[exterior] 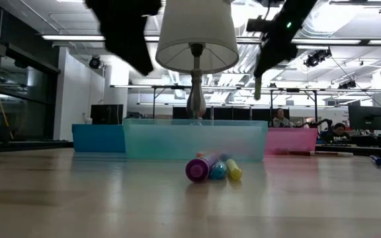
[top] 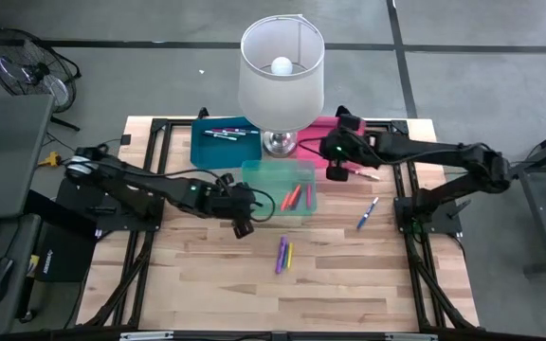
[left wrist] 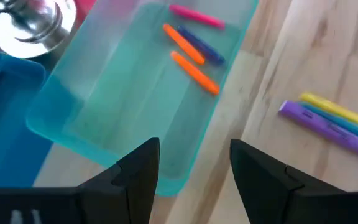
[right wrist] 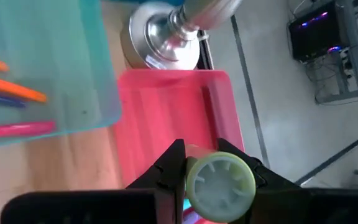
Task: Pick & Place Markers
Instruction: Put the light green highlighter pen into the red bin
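Three markers, purple, blue and yellow (top: 282, 254), lie side by side on the wooden table (top: 207, 284) near its middle. Several more markers (top: 294, 197) rest in the teal bin (top: 263, 175). My left gripper (left wrist: 194, 174) hovers open over that bin's near left corner, with nothing between its fingers. My right gripper (right wrist: 219, 171) hangs above the pink bin (right wrist: 166, 112), shut on a pale green marker (right wrist: 220, 186). The lamp partly hides the pink bin in the high view. My right gripper pinches the pale green marker's barrel between its two fingers (right wrist: 169, 168), one on each side. The marker's round end (right wrist: 220, 186) faces the wrist camera. In the low view the marker (exterior: 258, 86) hangs nearly upright below the fingers, lifted clear above the pink bin.
A table lamp (top: 281, 66) stands at the far middle, its metal base (top: 279, 142) between the bins. A blue bin (top: 224, 142) holding markers sits at the far left. Single markers (top: 363, 173) lie loose on the table at the right (top: 368, 212) and beside the pink bin.
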You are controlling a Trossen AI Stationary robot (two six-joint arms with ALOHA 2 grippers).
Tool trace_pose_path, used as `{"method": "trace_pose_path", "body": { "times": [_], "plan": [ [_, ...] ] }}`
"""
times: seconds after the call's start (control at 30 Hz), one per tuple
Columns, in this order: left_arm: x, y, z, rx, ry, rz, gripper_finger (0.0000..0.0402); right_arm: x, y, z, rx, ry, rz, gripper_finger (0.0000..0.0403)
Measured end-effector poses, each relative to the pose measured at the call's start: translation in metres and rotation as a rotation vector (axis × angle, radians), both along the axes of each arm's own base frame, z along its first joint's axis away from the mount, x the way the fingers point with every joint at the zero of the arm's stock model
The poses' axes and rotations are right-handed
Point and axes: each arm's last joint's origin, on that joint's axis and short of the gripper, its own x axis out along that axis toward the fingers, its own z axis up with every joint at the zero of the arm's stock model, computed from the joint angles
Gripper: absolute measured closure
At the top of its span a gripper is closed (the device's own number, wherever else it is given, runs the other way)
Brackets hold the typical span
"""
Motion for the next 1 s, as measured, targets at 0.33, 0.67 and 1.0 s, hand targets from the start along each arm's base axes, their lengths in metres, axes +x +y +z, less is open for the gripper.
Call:
{"method": "trace_pose_path", "body": {
  "times": [0.33, 0.67, 1.0],
  "plan": [
    [-0.038, 0.007, -0.016, -0.111, -0.099, 0.021, 0.0208, 0.021, -0.041, -0.054, 0.047, 0.231, -0.041, 0.0342],
    [-0.041, 0.007, -0.024, -0.103, -0.071, -0.02, 0.0208, 0.035, -0.056, -0.091, -0.008, 0.439, 0.05, 0.0342],
    [-0.04, 0.006, -0.025, -0.107, -0.065, -0.044, 0.0208, 0.046, -0.063, -0.123, -0.095, 0.64, 0.137, 0.0342]
  ]
}}
